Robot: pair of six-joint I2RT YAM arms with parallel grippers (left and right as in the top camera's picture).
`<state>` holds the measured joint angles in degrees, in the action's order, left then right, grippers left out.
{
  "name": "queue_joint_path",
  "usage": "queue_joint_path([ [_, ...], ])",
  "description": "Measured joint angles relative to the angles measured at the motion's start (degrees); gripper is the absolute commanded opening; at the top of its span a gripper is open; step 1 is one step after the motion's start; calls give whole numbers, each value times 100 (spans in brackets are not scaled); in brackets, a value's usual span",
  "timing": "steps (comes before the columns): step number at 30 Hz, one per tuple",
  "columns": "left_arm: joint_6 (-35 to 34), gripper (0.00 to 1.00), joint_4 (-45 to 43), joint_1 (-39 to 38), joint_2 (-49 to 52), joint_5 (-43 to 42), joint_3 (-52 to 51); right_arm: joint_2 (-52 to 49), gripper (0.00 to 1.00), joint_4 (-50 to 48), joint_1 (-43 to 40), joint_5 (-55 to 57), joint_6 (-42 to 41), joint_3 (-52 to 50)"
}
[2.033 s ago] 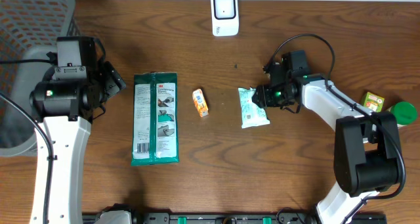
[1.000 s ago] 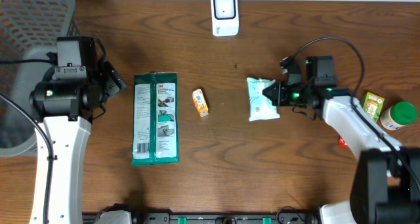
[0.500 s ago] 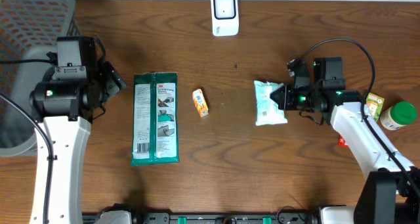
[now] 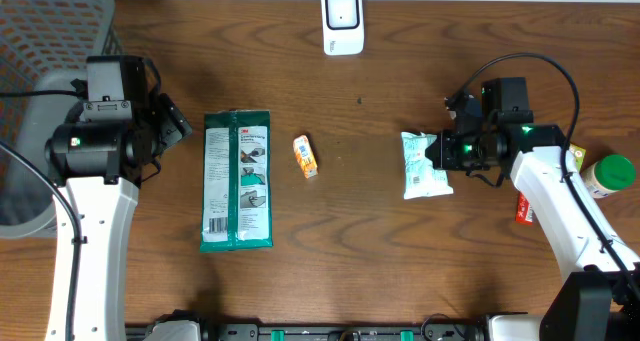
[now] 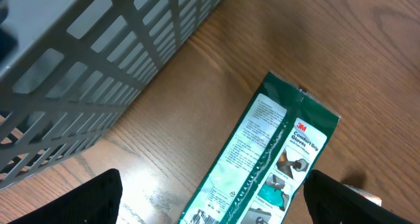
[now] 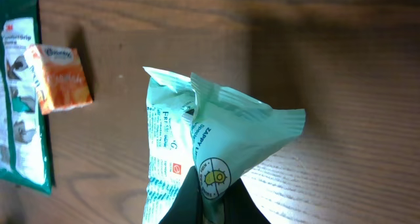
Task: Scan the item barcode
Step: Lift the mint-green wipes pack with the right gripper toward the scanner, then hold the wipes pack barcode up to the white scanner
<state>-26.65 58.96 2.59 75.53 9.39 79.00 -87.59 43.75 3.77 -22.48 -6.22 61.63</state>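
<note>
The item, a mint-green wipes packet [image 4: 424,164], hangs pinched at its right end in my right gripper [image 4: 441,151], which is shut on it right of the table's centre. In the right wrist view the packet [image 6: 216,138] rises crumpled from the closed fingers [image 6: 187,201], its printed side facing the camera; I cannot make out a barcode on it. A white scanner [image 4: 342,21] stands at the back centre. My left gripper [image 4: 178,121] hovers open at the left, its fingers [image 5: 98,198] spread wide above the table.
A long green 3M package [image 4: 237,181] lies left of centre, under the left wrist camera [image 5: 275,158]. A small orange box [image 4: 306,155] lies beside it. A grey basket [image 4: 50,41] fills the back left corner. A green-lidded jar [image 4: 608,174] and a small green box [image 4: 569,156] sit far right.
My right arm has carried the packet to the right, away from the orange box. The left arm has not moved.
</note>
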Motion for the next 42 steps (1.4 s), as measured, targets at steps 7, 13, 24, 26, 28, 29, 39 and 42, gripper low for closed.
queue_joint_path([
  [7,0,89,0,0,0,0,0,0,1,149,0,-361,365,4],
  [13,0,89,0,0,0,0,0,2,1,184,0,-479,575,4],
  [24,0,89,-2,0,0,0,0,35,1,896,0,-494,966,986],
  [26,0,89,0,0,0,0,0,39,1,1167,7,-455,1049,1449],
  [28,0,89,0,0,0,0,0,46,1,1377,50,-286,1067,1980],
  [29,0,89,0,0,0,0,0,46,1,1495,87,-170,1058,2275],
  [39,0,89,2,0,0,0,0,-1115,1,3401,522,647,984,6623],
  [42,-2,89,2,0,0,0,0,-1757,1,3615,671,785,1043,7783],
])
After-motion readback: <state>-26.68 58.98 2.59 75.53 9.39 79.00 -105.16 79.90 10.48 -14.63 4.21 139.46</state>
